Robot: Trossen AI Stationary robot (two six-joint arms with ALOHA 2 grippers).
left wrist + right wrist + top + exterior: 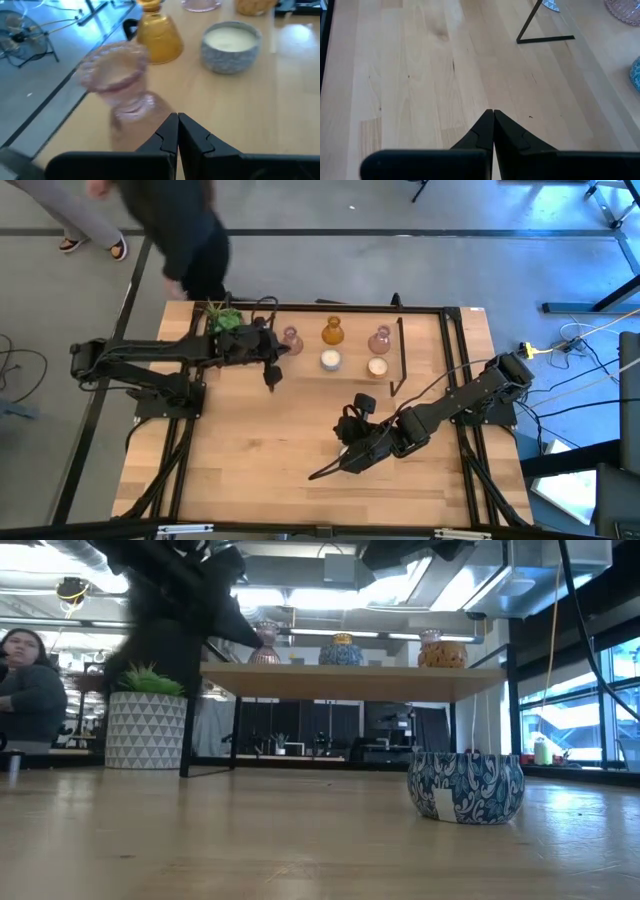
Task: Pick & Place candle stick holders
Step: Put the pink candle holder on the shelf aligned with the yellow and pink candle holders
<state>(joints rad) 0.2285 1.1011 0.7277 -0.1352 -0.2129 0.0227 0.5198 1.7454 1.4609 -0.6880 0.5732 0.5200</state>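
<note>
Two pink glass holders [290, 337] [380, 340] and an amber one [333, 332] stand in a row at the table's far side. Two cream-white votives [330, 360] [377, 366] stand just in front of them. My left gripper [272, 375] is shut, just beside the left pink holder [125, 95], which stands on its round base. The amber holder [157, 37] and a votive [231, 45] stand beyond it. My right gripper [350, 460] is shut and empty over bare wood near the table's middle [493, 112]. My left gripper's shut fingers [167, 135] slant down beside the left pink holder [145, 112]. Whether the outer side of one finger touches the glass, I cannot tell.
A green plant in a white pot [225, 318] stands at the far left [147, 715]. Thin black bars [398, 360] stand by the holders. A blue-patterned tin [465, 787] sits on the table in front of a wooden shelf [350, 680]. A person [180, 230] stands beyond the far edge.
</note>
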